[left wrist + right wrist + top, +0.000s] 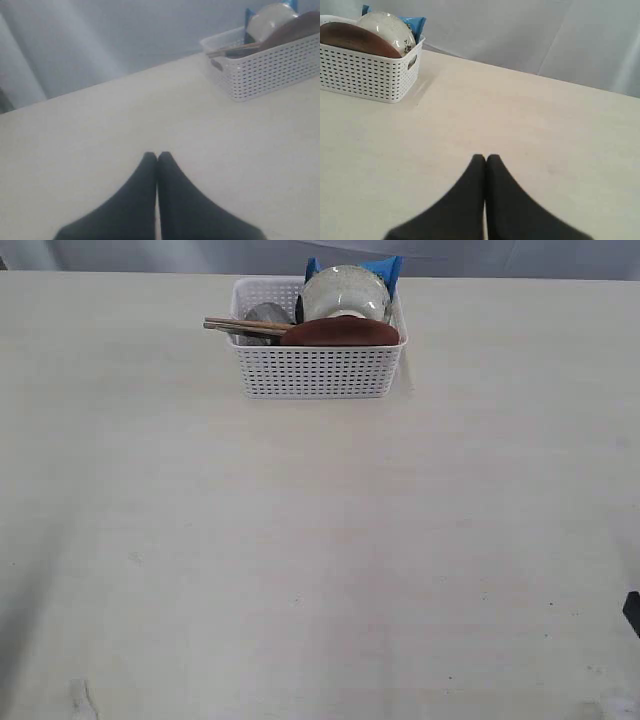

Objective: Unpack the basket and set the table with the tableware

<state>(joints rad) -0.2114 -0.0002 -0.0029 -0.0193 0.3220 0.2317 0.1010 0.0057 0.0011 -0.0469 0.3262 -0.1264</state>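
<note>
A white lattice basket [318,370] stands at the far middle of the pale table [300,560]. Inside it lean a reddish-brown plate [340,333], an off-white bowl [345,292], a steel cup [267,314] and brown chopsticks [245,326] that stick out over its left rim. The left wrist view shows the basket [265,70] far ahead of my left gripper [157,156], which is shut and empty above bare tabletop. My right gripper [485,158] is likewise shut on nothing, well away from the basket [367,75]. Only a dark sliver of an arm [632,612] shows at the exterior view's right edge.
A blue snack bag [385,270] stands behind the bowl in the basket. Pale curtains [530,30] hang behind the table's far edge.
</note>
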